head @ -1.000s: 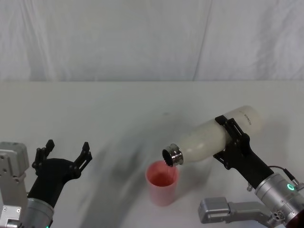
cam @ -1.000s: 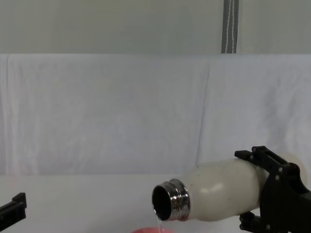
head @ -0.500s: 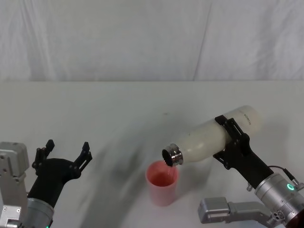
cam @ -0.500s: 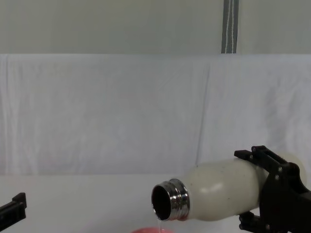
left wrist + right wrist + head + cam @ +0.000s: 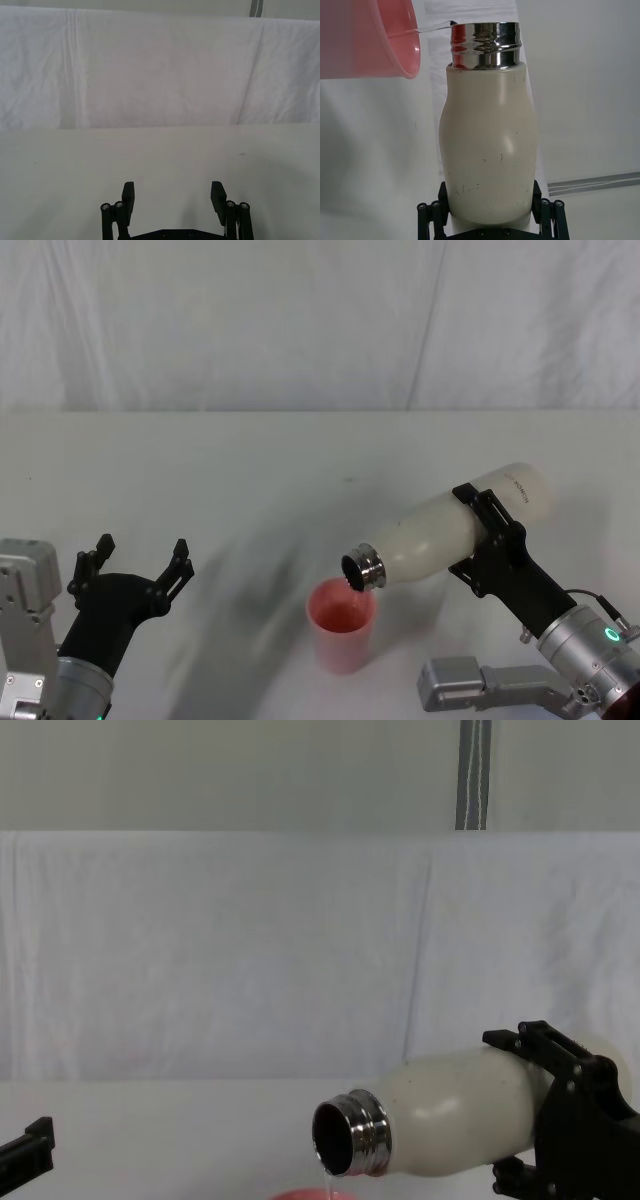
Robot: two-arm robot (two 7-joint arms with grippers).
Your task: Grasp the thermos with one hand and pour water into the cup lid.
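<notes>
Thermos [image 5: 440, 530] is clamped around its lower body by the right gripper [image 5: 490, 535], whose black jaws are pressed against both sides. It is held tipped, steel neck [image 5: 363, 571] angled down and positioned just above the pink cup lid [image 5: 341, 624] standing on the white table [image 5: 250, 470]. A thin stream of water [image 5: 328, 1182] is seen falling from the mouth. The left gripper [image 5: 135, 570] is kept spread apart near the table's left side, holding nothing.
</notes>
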